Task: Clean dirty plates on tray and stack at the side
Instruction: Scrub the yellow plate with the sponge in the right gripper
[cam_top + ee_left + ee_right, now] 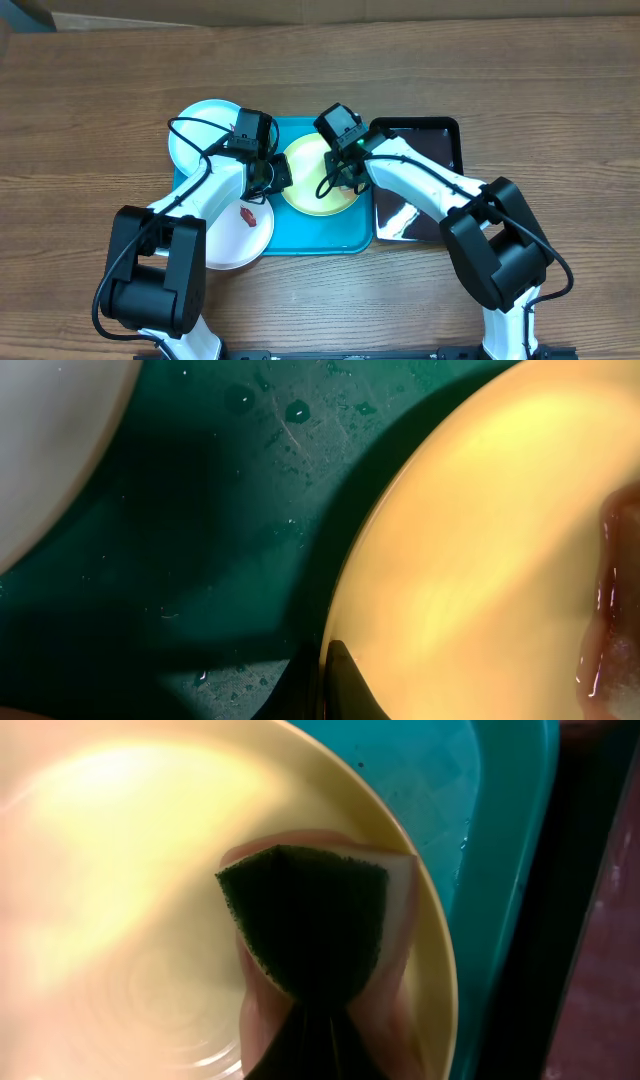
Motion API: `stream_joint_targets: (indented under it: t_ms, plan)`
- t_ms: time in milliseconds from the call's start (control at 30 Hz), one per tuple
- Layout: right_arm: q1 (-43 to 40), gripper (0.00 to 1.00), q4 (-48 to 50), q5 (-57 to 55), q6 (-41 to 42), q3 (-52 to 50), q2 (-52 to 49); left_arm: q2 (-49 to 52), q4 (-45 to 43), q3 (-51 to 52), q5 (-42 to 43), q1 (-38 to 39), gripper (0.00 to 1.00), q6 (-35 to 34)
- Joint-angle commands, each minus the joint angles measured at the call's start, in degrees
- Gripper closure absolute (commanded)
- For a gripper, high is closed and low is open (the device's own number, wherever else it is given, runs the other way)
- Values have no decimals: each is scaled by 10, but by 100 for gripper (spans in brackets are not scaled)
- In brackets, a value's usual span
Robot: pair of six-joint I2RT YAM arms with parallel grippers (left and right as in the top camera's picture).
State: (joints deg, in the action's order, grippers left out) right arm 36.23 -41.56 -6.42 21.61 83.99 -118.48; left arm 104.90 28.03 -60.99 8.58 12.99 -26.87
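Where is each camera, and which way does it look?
Overhead: above wooden table, facing down; left arm, right arm, large turquoise plastic tray.
Left wrist: on its arm, facing rim of round yellow-green plastic plate; own fingertip shows.
Right wrist: on its arm, facing green sponge pinched in its end effector.
Shared: all see that plate.

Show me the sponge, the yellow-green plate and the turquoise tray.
sponge (305, 920): right wrist view, dark green scouring face.
yellow-green plate (120, 870): right wrist view, inner surface.
turquoise tray (310, 238): overhead view, bare front floor.
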Motion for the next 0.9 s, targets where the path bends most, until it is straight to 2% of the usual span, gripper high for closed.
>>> stream_joint_targets:
  t_ms: [0, 567, 867]
  plan:
    - [-7, 96, -2, 55, 10, -4, -25, 7, 2, 4, 3, -2, 96, 0]
    - [-7, 96, 13, 98, 21, -4, -47, 7, 4, 4, 3, -2, 96, 1]
    - [-7, 96, 31, 236, 18, -3, -47, 7, 4, 4, 2, -2, 96, 1]
